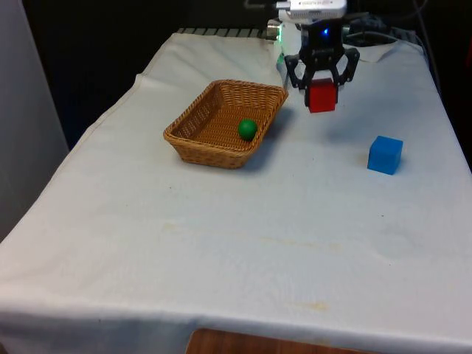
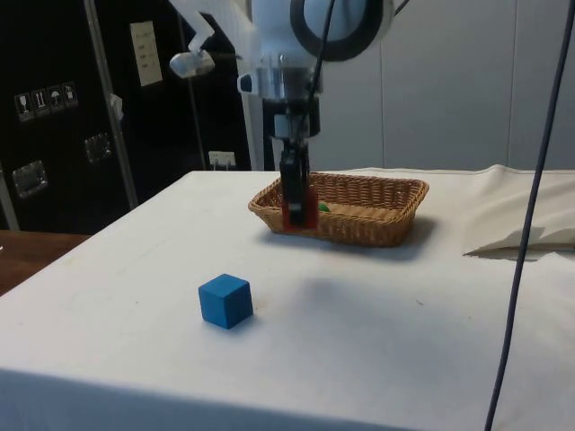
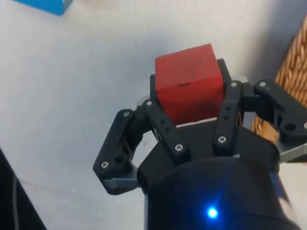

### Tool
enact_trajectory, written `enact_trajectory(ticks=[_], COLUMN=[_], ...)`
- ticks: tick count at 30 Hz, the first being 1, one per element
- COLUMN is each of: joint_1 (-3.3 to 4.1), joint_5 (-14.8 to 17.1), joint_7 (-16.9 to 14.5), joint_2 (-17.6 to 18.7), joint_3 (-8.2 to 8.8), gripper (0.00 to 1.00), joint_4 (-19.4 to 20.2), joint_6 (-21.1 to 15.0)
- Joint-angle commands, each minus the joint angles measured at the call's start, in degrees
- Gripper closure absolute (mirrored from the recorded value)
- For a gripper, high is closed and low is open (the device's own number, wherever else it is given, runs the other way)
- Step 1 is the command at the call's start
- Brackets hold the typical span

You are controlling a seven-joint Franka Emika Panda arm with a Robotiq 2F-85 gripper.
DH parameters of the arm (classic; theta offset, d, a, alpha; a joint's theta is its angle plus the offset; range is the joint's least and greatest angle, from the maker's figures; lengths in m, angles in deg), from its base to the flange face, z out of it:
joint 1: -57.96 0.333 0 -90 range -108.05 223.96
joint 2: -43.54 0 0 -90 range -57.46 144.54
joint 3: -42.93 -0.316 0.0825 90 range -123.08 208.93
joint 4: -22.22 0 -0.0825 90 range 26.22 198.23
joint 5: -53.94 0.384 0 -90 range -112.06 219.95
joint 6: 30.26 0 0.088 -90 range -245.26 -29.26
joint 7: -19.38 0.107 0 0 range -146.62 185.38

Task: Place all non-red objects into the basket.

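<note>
the gripper [image 1: 322, 94] hangs above the worktop [image 1: 243, 221] at the upper right of the front frame, its fingers [image 3: 160, 125] clamped on the red cube [image 1: 321, 96]. just left of it the wicker basket [image 1: 199, 122] holds the green ball [image 1: 247, 129]. the blue cube [image 1: 385, 155] lies on the cloth at centre right, well apart from the basket.

We see a green ball [image 1: 247, 129] lying inside the wicker basket [image 1: 193, 118], a blue cube [image 1: 385, 155] flat on the table well apart, a red cube [image 1: 321, 96] held above the table in the gripper [image 1: 321, 87] beside the basket
</note>
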Motion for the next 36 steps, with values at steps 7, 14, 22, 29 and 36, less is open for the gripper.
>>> enact_trajectory(ticks=[7, 14, 22, 29, 36], joint_1=[-0.17, -0.29, -0.34, -0.57, -0.74], joint_5=[0.1, 0.5, 0.5, 0.4, 0.0], joint_7=[-0.9, -3.0, -5.8, -7.9, -9.7], joint_2=[-5.0, -7.4, -8.5, -9.7, -10.9], joint_3=[0.92, 2.75, 5.50, 7.56, 9.63], gripper=[1.00, 1.00, 1.00, 1.00, 1.00], joint_4=[1.4, 2.5, 3.7, 5.3, 7.0], joint_6=[3.8, 5.0, 4.9, 4.7, 4.5])
